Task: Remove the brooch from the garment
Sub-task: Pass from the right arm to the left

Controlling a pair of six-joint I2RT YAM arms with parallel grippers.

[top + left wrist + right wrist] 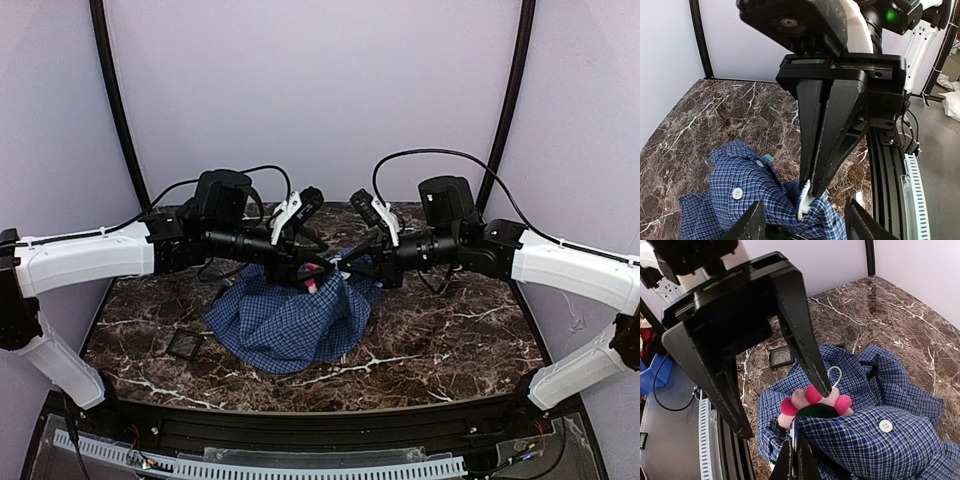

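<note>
The blue checked garment (285,325) is bunched at the table's middle, its top lifted between both arms. The brooch (812,397) has pink petals, a dark green centre and a white loop, and sits on the raised fold; it also shows in the top view (312,285). My left gripper (786,412) is open wide, its jaws on either side of the brooch, with one fingertip (826,387) touching the petals. My right gripper (812,192) is shut on the garment's fold and a white disc (805,199) behind it. The garment's light-blue tag (767,159) shows.
A small black square tray (185,345) lies on the marble table left of the garment, and also shows in the right wrist view (781,357). A black rail (300,425) runs along the near edge. Black frame poles and pale walls stand behind.
</note>
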